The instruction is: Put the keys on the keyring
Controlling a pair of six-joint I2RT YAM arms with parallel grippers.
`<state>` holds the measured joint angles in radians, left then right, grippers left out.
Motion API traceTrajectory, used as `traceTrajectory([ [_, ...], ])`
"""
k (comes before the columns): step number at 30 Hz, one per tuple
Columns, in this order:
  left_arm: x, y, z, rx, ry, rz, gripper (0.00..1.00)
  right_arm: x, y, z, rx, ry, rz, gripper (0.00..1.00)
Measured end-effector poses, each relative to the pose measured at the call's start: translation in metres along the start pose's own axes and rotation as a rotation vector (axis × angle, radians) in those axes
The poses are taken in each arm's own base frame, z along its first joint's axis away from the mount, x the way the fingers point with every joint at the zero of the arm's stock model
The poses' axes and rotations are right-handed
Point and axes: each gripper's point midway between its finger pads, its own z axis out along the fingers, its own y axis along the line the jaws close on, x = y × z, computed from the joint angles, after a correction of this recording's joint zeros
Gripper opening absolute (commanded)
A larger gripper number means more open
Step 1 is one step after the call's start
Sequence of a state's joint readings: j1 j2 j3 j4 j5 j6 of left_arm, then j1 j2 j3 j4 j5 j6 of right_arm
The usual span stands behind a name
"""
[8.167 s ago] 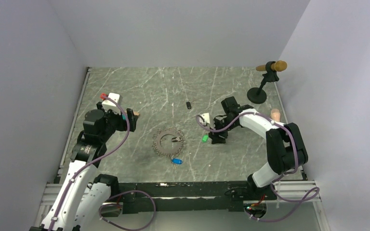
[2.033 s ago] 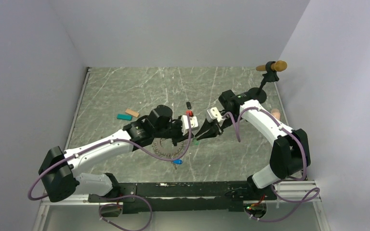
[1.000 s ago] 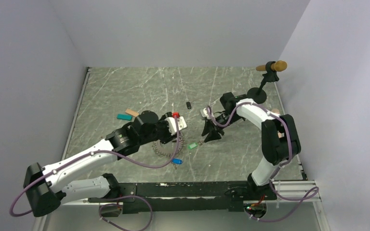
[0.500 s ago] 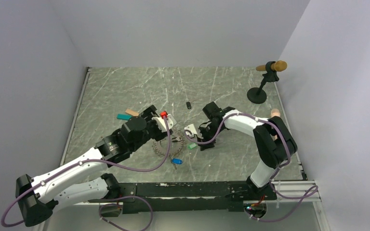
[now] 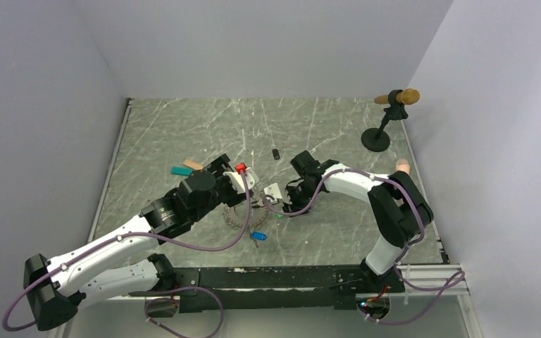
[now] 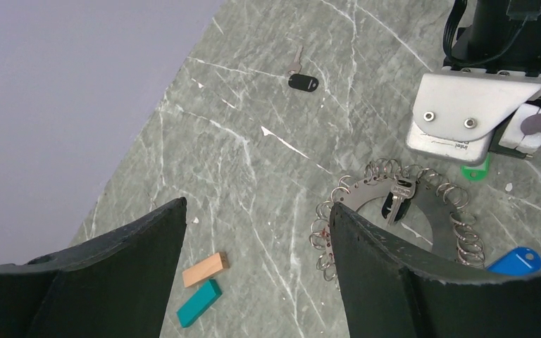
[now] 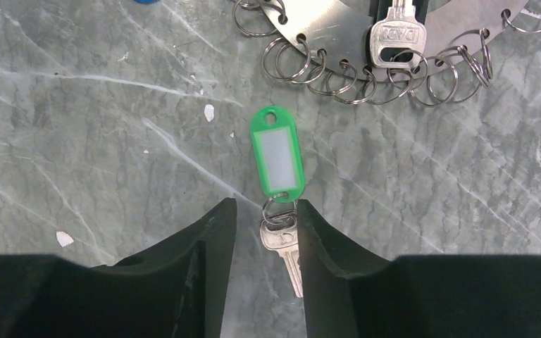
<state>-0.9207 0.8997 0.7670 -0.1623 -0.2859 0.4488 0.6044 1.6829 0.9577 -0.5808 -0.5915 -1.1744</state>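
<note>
Right wrist | green key (image 7: 277, 158) and blue key (image 6: 514, 260) loose beside keyring (image 7: 324, 28), neither on | right gripper (image 7: 264, 204) half-open astride green key, grip unclear | left gripper (image 6: 258, 204) wide, empty

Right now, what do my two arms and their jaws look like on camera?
The left arm and right arm have glossy white shells with black joint housings. A purple cable runs along each. The jaws are matte black, broad, tapering to blunt tips. A silver two-screw bracket sits at the right wrist; a small red cap tops the left wrist.
</note>
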Motion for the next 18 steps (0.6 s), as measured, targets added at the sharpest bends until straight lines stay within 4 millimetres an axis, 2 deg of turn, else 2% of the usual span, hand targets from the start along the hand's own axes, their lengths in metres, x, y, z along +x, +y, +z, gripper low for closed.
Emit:
traceTrajectory([
  [7, 0.0002, -0.0003, 0.0002, 0.001, 0.001, 0.0, 0.79, 0.002, -0.0035, 0.0001, 0.017, 0.018, -0.002, 0.34],
  [18, -0.0005, -0.0019, 0.0004, 0.01, -0.003, 0.001, 0.79, 0.005, -0.0037, 0.0031, 0.021, 0.049, -0.007, 0.33],
])
